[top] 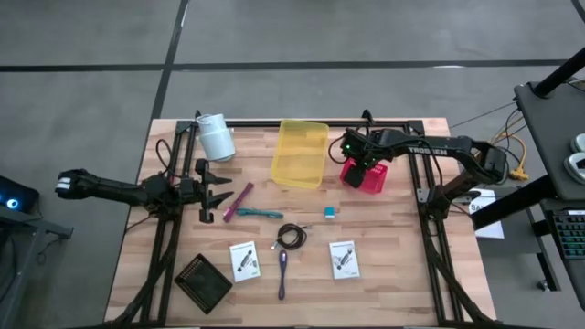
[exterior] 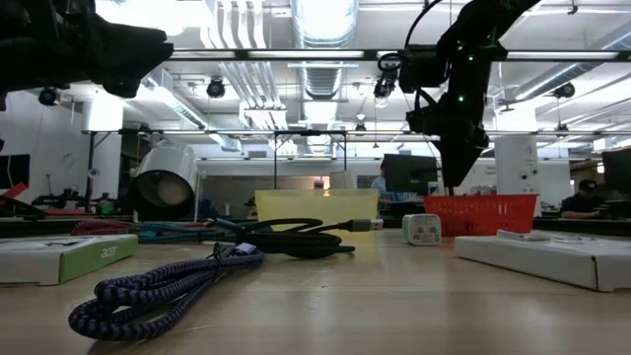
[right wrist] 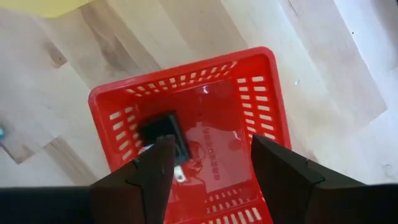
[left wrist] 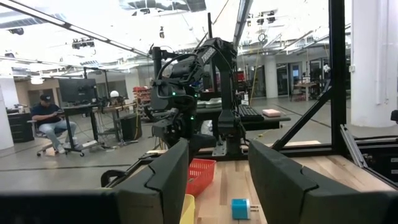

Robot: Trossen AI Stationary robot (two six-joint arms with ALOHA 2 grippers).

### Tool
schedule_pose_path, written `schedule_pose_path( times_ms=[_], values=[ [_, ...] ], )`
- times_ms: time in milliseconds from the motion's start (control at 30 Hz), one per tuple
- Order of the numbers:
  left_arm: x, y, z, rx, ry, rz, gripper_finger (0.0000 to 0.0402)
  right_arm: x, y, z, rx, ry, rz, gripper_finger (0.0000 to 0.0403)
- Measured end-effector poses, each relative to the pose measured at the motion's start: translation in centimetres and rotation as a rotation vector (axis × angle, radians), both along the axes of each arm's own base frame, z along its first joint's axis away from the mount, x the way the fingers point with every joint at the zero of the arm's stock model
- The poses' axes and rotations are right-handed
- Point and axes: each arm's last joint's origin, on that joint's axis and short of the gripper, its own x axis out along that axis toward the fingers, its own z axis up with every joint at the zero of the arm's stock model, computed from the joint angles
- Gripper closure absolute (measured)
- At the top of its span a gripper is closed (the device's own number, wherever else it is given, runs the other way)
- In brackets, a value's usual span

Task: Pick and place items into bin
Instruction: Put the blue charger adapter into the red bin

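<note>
Purple cable (exterior: 163,286) lies nearest on the counter (top: 393,274). At left, the left gripper (top: 212,194) hovers level, fingers spread, beside one magenta stick (top: 239,201). Two white cards (top: 244,260) lie mid-counter. Rightward, the right gripper (right wrist: 208,165) points down, empty and parted, over one red basket (right wrist: 273,118) holding one black cube (right wrist: 163,132).

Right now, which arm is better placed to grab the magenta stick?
Left. The left gripper hangs open right beside the magenta stick. The right gripper is across the table, open over the red plastic basket.
</note>
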Motion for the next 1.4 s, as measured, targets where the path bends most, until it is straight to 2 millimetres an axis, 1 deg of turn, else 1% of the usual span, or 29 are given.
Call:
schedule_pose_path(
  times_ms=[200, 367, 533, 633, 833, 933, 1033, 1200, 1267, 1333, 1400],
  values=[
    [0.0, 0.0, 0.0, 0.000, -0.003, 0.000, 0.0249, 0.7, 0.8, 0.4, 0.134, -0.081, 0.064, 0.0204],
    [0.0, 0.0, 0.0, 0.000, -0.003, 0.000, 0.0249, 2.1, 1.9, 2.0, 0.124, -0.139, 0.120, 0.0204],
    [0.0, 0.0, 0.0, 0.000, -0.003, 0.000, 0.0249, 3.7, 4.0, 3.9, 0.101, -0.204, 0.216, 0.0204],
    [0.0, 0.0, 0.0, 0.000, -0.003, 0.000, 0.0249, 4.3, 5.9, 4.3, 0.073, -0.205, 0.385, 0.0204],
    [0.0, 0.0, 0.0, 0.000, -0.003, 0.000, 0.0249, 5.0, 9.6, 4.1, -0.011, -0.189, 0.773, 0.0204],
    [0.0, 0.0, 0.0, 0.000, -0.002, 0.000, 0.0249, 5.5, 11.2, 4.0, -0.074, -0.223, 0.947, 0.0204],
    [0.0, 0.0, 0.0, 0.000, -0.002, 0.000, 0.0249, 5.8, 12.4, 3.8, -0.127, -0.265, 1.068, 0.0204],
    [0.0, 0.0, 0.0, 0.000, -0.001, 0.000, 0.0249, 5.9, 13.6, 3.4, -0.158, -0.277, 1.158, 0.0204],
    [0.0, 0.0, 0.0, 0.000, -0.002, 0.000, 0.0249, 5.7, 13.8, 3.1, -0.164, -0.262, 1.155, 0.0204],
    [0.0, 0.0, 0.0, 0.000, -0.002, 0.000, 0.0249, 5.7, 13.7, 2.9, -0.159, -0.263, 1.027, 0.0204],
    [0.0, 0.0, 0.0, 0.000, -0.001, 0.000, 0.0249, 6.0, 13.2, 3.0, -0.142, -0.301, 0.801, 0.0204]
  ],
)
